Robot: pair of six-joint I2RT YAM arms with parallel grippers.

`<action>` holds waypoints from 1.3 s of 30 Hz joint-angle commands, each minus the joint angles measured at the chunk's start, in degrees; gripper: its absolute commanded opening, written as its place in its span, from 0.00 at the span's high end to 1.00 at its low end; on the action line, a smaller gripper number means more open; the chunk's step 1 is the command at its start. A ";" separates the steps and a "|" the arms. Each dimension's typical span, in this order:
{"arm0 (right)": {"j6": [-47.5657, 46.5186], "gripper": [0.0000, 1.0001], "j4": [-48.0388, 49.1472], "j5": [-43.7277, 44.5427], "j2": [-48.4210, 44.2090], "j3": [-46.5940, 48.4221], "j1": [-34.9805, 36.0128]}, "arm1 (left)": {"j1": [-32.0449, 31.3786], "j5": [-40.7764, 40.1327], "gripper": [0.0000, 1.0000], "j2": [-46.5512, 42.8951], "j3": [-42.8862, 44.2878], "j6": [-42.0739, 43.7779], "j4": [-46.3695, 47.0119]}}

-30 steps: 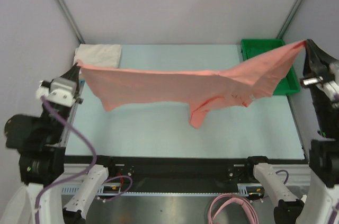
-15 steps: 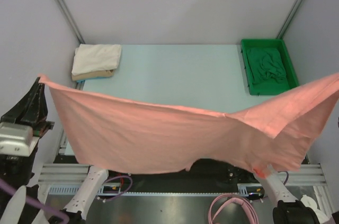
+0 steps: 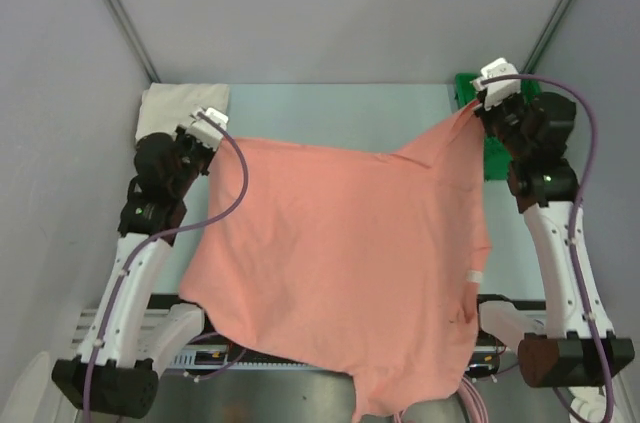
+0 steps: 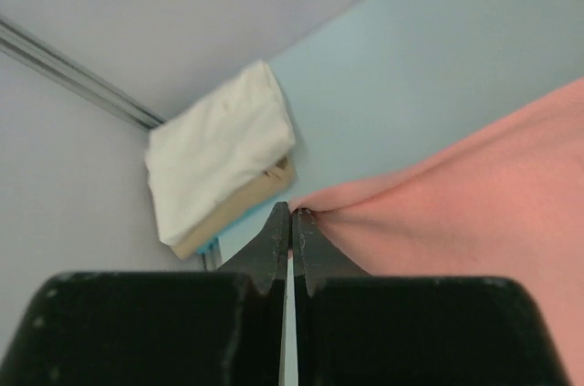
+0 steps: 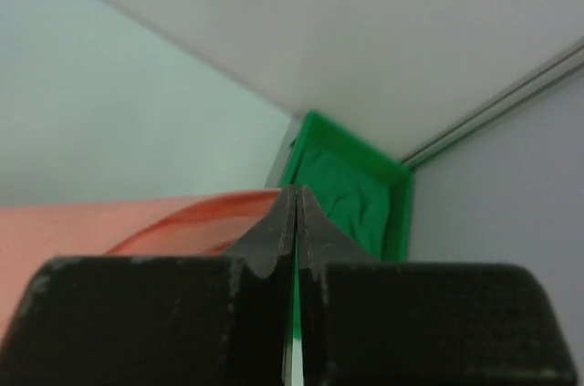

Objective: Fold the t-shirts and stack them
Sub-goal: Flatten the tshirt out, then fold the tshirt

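Observation:
The salmon-pink t-shirt [image 3: 340, 243] is stretched out over the table, and its near part hangs past the front edge. A small white label [image 3: 478, 276] shows near its right edge. My left gripper [image 3: 222, 146] is shut on the shirt's far left corner [image 4: 315, 213], with the fingertips [image 4: 291, 210] pressed together. My right gripper [image 3: 474, 108] is shut on the far right corner, where the pink cloth [image 5: 182, 217] runs off to the left of its tips [image 5: 296, 190]. A folded white t-shirt [image 4: 219, 153] lies on a tan one [image 4: 242, 213] at the back left. A dark green t-shirt [image 5: 342, 194] lies in the tray.
The bright green tray [image 5: 397, 213] stands in the back right corner, just beyond my right gripper and mostly hidden by that arm in the top view [image 3: 465, 83]. Grey walls close in the back and both sides. Bare light blue table [image 3: 340, 108] shows beyond the shirt.
Both arms have swung from high and near the camera out to the far part of the table. The pink shirt has come down but still hangs in the air, spread out above the table.

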 commanded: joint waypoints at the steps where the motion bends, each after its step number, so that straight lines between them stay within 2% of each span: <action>1: -3.10 1.00 14.83 3.82 3.19 -6.69 -0.18 | -0.05 -2.01 1.00 2.54 -5.00 2.08 12.82; 3: -4.51 1.00 21.06 5.23 7.24 -9.34 -0.10 | -0.05 -2.71 1.00 8.16 -7.11 2.95 15.56; 7: -5.57 1.00 26.62 9.01 20.32 -7.86 1.57 | 0.30 -4.47 1.00 17.91 -7.30 4.10 23.99; 12: -6.27 1.00 30.14 11.91 30.98 -2.85 3.94 | 1.53 -6.67 1.00 28.54 -4.76 3.93 28.67; 18: -6.28 1.00 32.34 14.82 41.87 3.39 6.14 | 2.68 -7.19 1.00 35.33 -2.21 3.49 31.75; 24: -5.75 1.00 32.61 15.26 49.08 10.24 6.93 | 4.26 -8.34 0.99 39.99 -1.50 2.43 35.52; 33: -5.39 1.00 25.06 16.66 60.96 27.90 8.25 | 5.40 -8.51 0.99 45.17 1.23 1.38 36.32; 39: -4.43 1.00 25.75 15.79 57.11 22.40 8.17 | 5.40 -6.76 1.00 47.11 2.54 1.38 34.58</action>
